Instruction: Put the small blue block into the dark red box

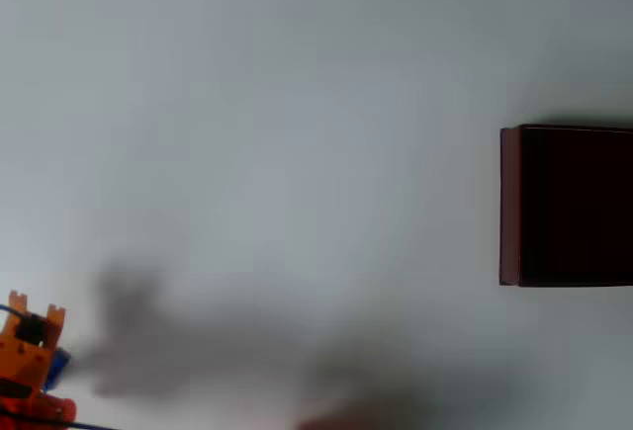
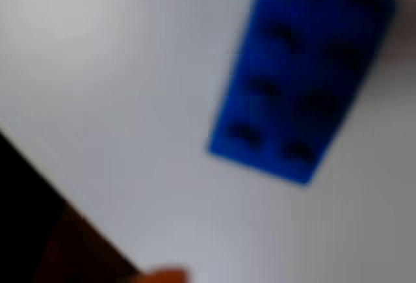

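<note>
Much here is cut off or blurred. In the overhead view the orange gripper sits at the bottom left corner, with most of the arm running out of the picture, and its fingertips cannot be made out, so I cannot tell whether the jaws are apart or together. A soft grey shadow spreads across the white table to the right of it. The dark red box stands at the right edge of that view and is cropped there: its left wall shows as a thin maroon strip, and the inside is almost black with nothing to be made out in it. A small dark shape at the top right corner is too cropped to name. The wrist view is heavily out of focus; a black area fills its lower left corner, with a dim brown patch and an orange fleck at the bottom edge beside it, neither clear enough to identify. The small blue block is bright blue and rectangular, tilted in that view, with two rows of dark smudges along its face; its top end runs off the frame. It lies on the white surface. In the overhead view a sliver of blue shows right against the gripper's right side, well apart from the box across the table.
</note>
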{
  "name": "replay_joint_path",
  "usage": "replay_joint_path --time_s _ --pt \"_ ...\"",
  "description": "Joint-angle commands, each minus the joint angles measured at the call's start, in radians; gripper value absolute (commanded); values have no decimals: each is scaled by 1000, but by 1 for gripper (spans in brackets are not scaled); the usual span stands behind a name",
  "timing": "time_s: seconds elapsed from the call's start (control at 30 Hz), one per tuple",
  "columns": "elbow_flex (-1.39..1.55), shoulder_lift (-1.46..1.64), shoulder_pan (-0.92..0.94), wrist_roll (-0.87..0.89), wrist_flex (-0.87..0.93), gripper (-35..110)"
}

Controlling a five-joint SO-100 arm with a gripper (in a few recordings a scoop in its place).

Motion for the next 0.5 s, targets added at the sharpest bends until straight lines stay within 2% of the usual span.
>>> replay_joint_path --time_s 0.0,0.47 --pt "-37 3 -2 268 -2 24" --pt "-6 -37 40 268 -58 25"
